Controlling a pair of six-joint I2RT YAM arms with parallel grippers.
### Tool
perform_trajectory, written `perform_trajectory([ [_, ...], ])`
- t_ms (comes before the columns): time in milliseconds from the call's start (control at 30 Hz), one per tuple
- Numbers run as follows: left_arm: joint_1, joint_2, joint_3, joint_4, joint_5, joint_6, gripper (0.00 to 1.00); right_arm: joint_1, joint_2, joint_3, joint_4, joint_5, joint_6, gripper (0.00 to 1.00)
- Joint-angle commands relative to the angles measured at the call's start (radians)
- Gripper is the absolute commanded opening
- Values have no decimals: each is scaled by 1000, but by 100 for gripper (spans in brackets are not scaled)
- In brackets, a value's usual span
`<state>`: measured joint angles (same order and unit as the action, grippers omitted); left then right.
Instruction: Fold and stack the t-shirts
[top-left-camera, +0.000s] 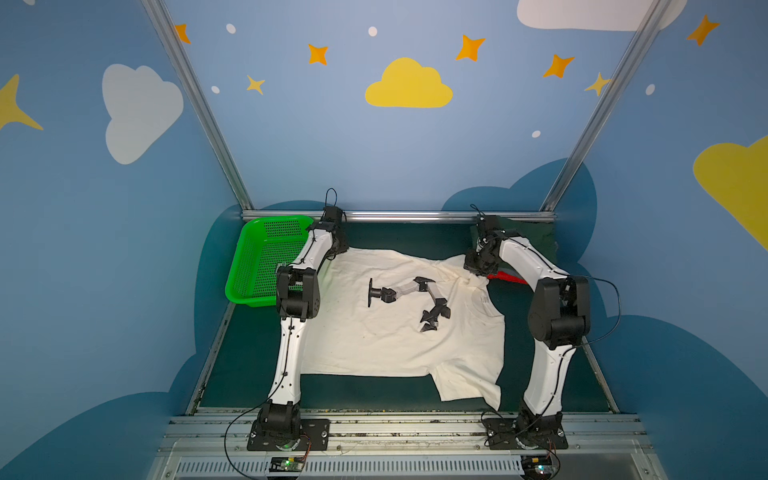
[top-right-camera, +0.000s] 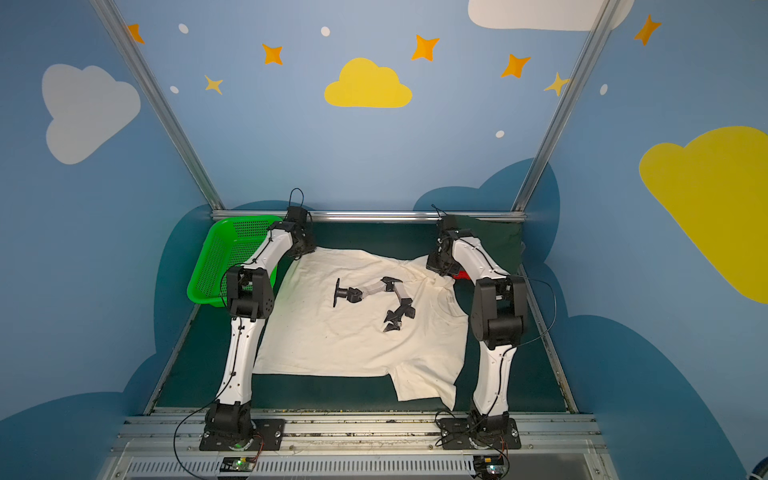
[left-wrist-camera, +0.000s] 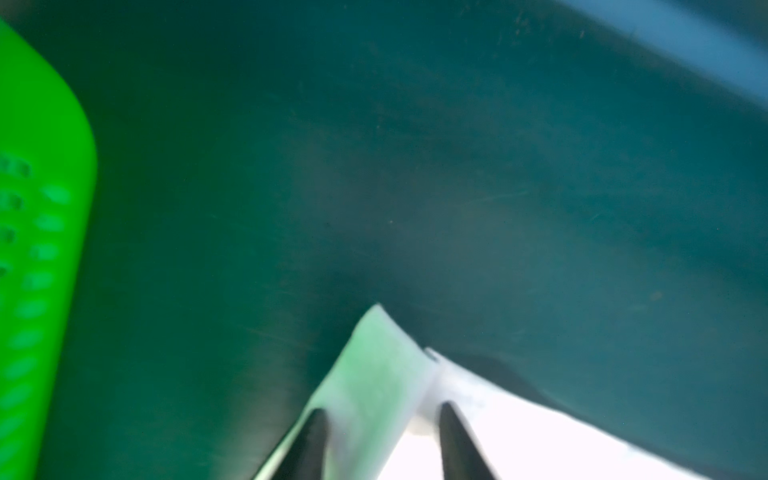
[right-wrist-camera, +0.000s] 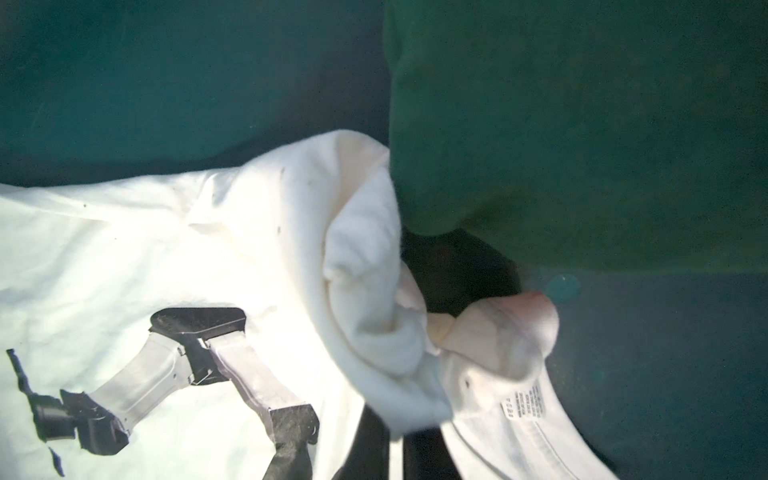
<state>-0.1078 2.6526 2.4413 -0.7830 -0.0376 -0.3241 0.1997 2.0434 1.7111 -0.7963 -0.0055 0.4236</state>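
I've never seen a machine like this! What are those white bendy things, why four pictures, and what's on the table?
Those are two white-and-black robot arms, each ending in a two-fingered gripper. Two pictures look down from above through side-by-side camera eyes; two come from cameras on the wrists. On the dark green table lies a cream-white t-shirt with a robot-arm print. Far left sits a bright green plastic basket; far right, a folded dark green t-shirt with some red cloth beside it. The right gripper is shut on bunched cloth near the shirt's collar. The left gripper straddles a far corner; whether it pinches it, I can't tell.
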Motion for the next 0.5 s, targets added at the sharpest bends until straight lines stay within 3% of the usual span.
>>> perform_trajectory([
  [0, -8, 65, 28, -78, 77, 19, 10, -4, -28, 20, -2, -33, 14, 0],
  [33, -8, 70, 49, -97, 75, 22, 4, -5, -27, 25, -3, -40, 13, 0],
  [300, -8, -2, 81, -152, 20, 22, 3, -2, -23, 58, -29, -63, 20, 0],
  [467, -5, -113, -5, -111, -6, 16, 3, -2, -27, 83, -54, -59, 11, 0],
])
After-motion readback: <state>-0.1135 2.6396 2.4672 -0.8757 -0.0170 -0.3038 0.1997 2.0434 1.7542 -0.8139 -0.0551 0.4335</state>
